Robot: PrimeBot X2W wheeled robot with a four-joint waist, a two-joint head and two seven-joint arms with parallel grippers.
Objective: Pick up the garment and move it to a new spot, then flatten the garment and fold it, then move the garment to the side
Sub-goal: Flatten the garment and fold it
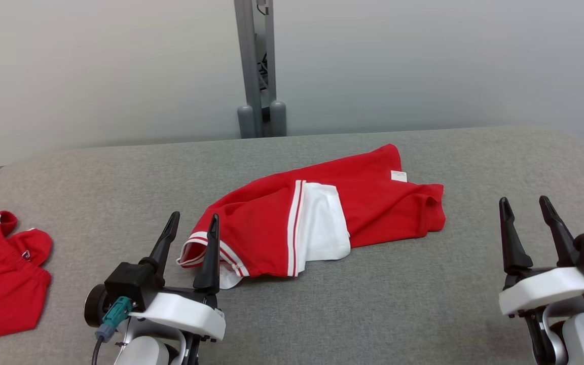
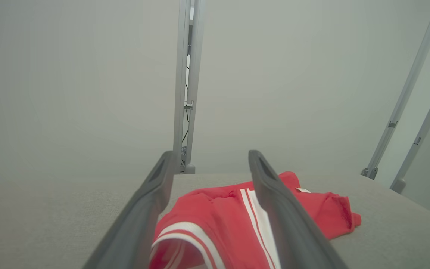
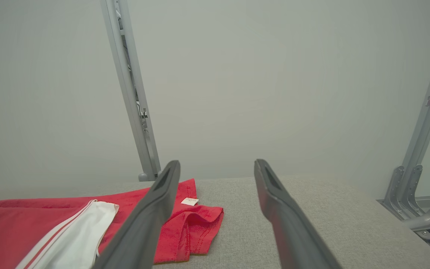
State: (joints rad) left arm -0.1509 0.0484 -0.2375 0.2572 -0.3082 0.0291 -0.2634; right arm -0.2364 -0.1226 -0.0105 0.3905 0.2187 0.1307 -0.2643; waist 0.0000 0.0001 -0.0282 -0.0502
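Observation:
A red garment (image 1: 363, 203) with white panels and white-striped trim lies crumpled on the middle of the grey table (image 1: 373, 304). A small white label sits on its far part. My left gripper (image 1: 193, 224) stands open at the garment's near left corner, its right finger over the striped cuff, holding nothing. In the left wrist view the garment (image 2: 215, 220) lies between and beyond the open fingers (image 2: 289, 224). My right gripper (image 1: 525, 209) is open over bare table, well right of the garment. The right wrist view shows the garment (image 3: 50, 220) off to the left.
A second red garment (image 1: 3, 279) lies at the table's left edge. A grey metal post (image 1: 256, 66) rises behind the table against a pale wall. Bare table stretches to the right of the garment and along the front.

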